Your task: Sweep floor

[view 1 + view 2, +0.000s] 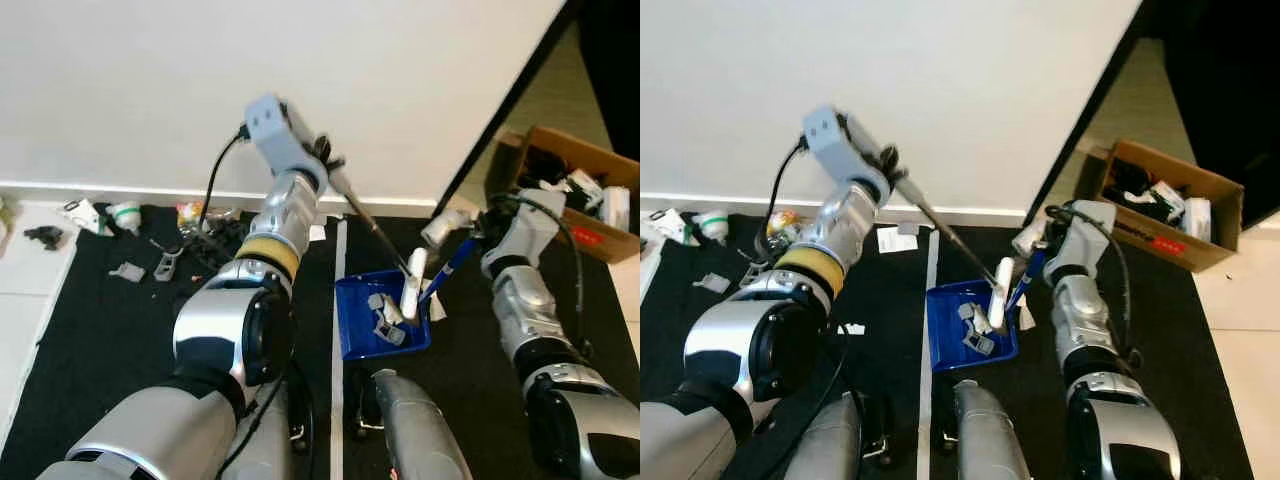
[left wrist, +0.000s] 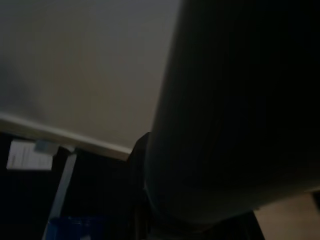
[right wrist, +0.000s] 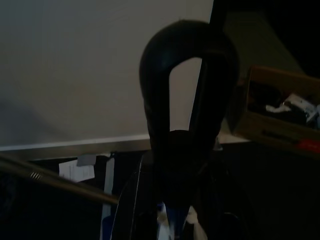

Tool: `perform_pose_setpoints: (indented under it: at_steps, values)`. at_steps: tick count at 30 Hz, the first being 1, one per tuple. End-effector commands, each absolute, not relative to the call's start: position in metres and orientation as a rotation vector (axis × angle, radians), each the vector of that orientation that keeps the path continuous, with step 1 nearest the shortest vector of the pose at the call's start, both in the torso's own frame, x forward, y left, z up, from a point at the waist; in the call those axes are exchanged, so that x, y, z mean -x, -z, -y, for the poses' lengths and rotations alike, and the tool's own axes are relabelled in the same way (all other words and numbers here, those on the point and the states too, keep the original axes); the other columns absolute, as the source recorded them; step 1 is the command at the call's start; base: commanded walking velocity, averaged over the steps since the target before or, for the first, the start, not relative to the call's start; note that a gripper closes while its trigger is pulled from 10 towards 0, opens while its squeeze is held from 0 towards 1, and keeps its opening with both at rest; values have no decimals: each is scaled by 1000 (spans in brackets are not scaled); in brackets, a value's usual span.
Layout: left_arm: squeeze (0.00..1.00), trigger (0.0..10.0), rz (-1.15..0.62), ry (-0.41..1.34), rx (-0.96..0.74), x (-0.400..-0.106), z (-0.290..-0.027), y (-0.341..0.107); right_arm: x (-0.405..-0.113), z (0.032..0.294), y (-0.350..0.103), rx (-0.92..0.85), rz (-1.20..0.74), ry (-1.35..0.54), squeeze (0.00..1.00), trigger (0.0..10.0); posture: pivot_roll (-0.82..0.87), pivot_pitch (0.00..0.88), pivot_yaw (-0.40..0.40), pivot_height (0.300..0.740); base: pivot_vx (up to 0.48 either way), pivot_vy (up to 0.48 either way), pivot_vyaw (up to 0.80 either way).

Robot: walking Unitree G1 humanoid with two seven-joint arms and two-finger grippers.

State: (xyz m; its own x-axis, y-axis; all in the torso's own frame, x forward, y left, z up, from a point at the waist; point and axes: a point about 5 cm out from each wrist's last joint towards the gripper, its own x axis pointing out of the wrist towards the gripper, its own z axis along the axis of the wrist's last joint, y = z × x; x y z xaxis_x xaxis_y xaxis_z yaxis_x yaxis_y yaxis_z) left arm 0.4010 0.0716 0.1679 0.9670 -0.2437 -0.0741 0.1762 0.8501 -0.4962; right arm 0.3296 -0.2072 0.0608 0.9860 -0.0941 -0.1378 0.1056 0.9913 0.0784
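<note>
From the head views, the blue dustpan (image 1: 370,325) sits on the black mat (image 1: 100,330), grey scraps inside. The left gripper (image 1: 322,165) — clamped on the broom's thin metal handle (image 1: 375,228) — is above it near the wall; the white brush head (image 1: 412,285) rests in the dustpan. The right gripper (image 1: 470,245) seems closed on the dustpan's blue handle. Left wrist view: dark, fingers unreadable. Right wrist view: a cardboard box (image 3: 280,110) beyond the dustpan.

Both head views look steeply down from above the silver arms onto the black floor mat (image 1: 110,330) and blue plastic dustpan (image 1: 945,335), sharing the white wall and far-right cardboard box (image 1: 1160,205), while each dark wrist camera peers close along its fingers toward that wall.
</note>
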Motion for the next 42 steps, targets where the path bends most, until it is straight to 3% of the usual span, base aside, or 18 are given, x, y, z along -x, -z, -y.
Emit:
perform_pose_setpoints:
  at_steps: [1,3,5,9,11,12,15,24,32,42]
  values:
    - [0,10000,-121,260,318,-400,-84,-161,-327,197,-51,-117,-186,71,0,10000,-23,182,-33,740,0,0,0]
    - [0,10000,-139,277,233,-398,-91,-154,-328,195,-51,-119,-185,68,0,10000,-24,184,-34,740,0,0,0]
    - [0,10000,-248,270,53,-388,-123,-123,-328,194,-51,-121,-186,63,0,10000,-23,179,-34,740,0,0,0]
    - [0,10000,-297,250,-18,-383,-137,-110,-327,194,-51,-121,-187,63,0,10000,-24,181,-33,740,0,0,0]
    - [0,10000,-346,192,-160,-373,-165,-93,-326,195,-50,-119,-189,65,0,10000,-29,190,-34,740,0,0,0]
    - [0,10000,-346,192,-160,-373,-165,-93,-326,195,-50,-119,-189,65,0,10000,-29,190,-34,740,0,0,0]
    - [0,10000,-435,64,-431,-350,-222,-69,-324,197,-47,-118,-195,69,0,10000,-29,196,-33,740,0,0,0]
    - [0,10000,-460,-152,-777,-334,-299,-87,-321,194,-43,-123,-205,69,0,10000,-15,198,-33,740,0,0,0]
    - [0,10000,-412,-195,-829,-339,-314,-109,-322,190,-44,-131,-204,64,0,10000,-8,197,-32,740,0,0,0]
    - [0,10000,-276,-94,-597,-365,-278,-131,-322,191,-43,-132,-206,66,0,10000,-7,184,-27,740,0,0,0]
